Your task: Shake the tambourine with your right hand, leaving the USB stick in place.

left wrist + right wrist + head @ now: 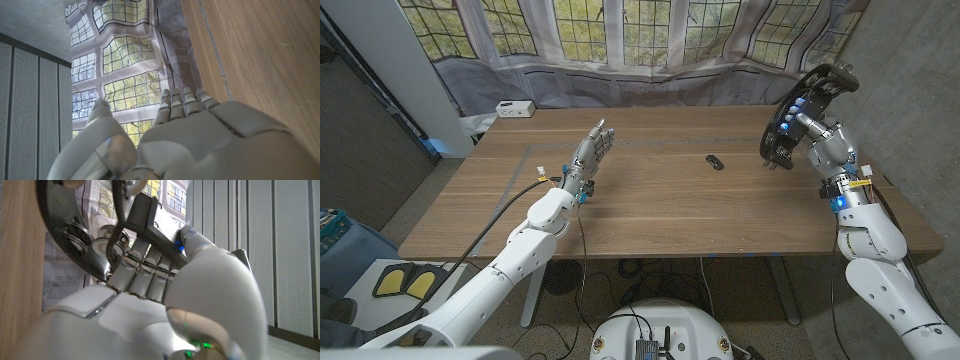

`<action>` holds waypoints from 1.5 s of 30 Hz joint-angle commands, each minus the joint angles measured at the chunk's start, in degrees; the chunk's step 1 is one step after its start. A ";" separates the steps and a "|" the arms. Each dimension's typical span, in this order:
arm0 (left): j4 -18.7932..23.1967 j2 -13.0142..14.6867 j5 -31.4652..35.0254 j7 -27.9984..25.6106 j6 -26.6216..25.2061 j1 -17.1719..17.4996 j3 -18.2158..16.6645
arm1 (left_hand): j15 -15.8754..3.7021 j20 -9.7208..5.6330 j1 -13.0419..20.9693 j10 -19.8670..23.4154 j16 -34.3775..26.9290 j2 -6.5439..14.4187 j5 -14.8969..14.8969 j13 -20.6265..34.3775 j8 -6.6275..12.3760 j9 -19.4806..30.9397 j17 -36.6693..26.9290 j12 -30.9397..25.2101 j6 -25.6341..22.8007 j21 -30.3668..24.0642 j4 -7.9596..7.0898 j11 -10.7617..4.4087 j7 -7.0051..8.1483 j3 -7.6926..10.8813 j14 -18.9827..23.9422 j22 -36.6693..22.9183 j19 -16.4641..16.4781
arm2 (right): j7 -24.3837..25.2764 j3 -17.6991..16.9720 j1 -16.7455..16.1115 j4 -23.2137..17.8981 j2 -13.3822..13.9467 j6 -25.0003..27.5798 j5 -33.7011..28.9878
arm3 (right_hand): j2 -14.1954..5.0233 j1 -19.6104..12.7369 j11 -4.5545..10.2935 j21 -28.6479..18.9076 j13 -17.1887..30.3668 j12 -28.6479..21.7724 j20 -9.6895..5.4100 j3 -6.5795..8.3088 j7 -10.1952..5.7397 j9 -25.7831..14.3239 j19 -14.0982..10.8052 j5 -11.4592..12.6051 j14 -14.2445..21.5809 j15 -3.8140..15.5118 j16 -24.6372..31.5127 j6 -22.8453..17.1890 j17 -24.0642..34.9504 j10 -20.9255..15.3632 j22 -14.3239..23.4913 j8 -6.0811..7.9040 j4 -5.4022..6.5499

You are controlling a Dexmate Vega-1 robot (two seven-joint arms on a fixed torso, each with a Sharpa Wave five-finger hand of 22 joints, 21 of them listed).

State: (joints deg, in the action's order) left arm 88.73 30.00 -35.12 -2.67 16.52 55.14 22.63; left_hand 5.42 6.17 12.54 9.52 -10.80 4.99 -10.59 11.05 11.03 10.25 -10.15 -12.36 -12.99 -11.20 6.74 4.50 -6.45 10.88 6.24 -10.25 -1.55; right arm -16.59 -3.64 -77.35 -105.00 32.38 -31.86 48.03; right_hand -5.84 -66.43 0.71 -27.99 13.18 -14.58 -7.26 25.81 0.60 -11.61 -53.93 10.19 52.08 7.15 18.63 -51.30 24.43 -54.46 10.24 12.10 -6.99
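- While the right hand (817,140) grips the tambourine (798,112) above the tabletop's right edge, shake from the wrist (fingers clamped).
- Left hand (590,155) waits, fingers straight, together, empty.
- Keep clear of the USB stick (716,161).

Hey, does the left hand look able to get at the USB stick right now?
Probably yes. The left hand is open and holds nothing, and bare table lies between it and the USB stick. The right hand holds the tambourine up off to the side.

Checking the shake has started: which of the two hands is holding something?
The right hand: it grips the tambourine raised off the table. The left hand holds nothing, fingers extended.
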 commanded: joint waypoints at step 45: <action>0.54 0.10 -0.20 0.12 -0.09 0.63 0.15 | -0.15 0.40 0.11 0.38 0.00 0.41 0.14 0.23 -0.13 0.12 -0.17 0.20 -0.61 -0.14 -0.02 0.08 0.29 0.72 0.02 -0.13 -0.31 | 18.08 0.57 -4.70 -21.66 16.07 22.17 -50.73 | -4.33 -3.95 -0.26 -1.17 0.29 0.41 1.01 0.26 -3.85 -0.20 0.44 0.47 1.35 2.23 -0.51 -5.07 0.31 -0.59 0.27 0.30 0.03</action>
State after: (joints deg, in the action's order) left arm 90.19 30.50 -35.07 -3.10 16.31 56.33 22.49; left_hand 5.42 6.16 12.53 9.52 -10.80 4.98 -10.59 11.05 11.03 10.25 -10.15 -12.36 -13.20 -11.20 6.72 4.50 -6.24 11.19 6.24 -10.25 -1.55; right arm -0.68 -3.12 -81.26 -126.89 49.61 -9.81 -2.29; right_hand -5.81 -66.46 0.41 -28.83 13.17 -14.16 -6.53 25.81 0.89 -11.61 -53.21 10.35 52.93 7.38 18.39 -51.59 24.58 -54.76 10.24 12.13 -6.99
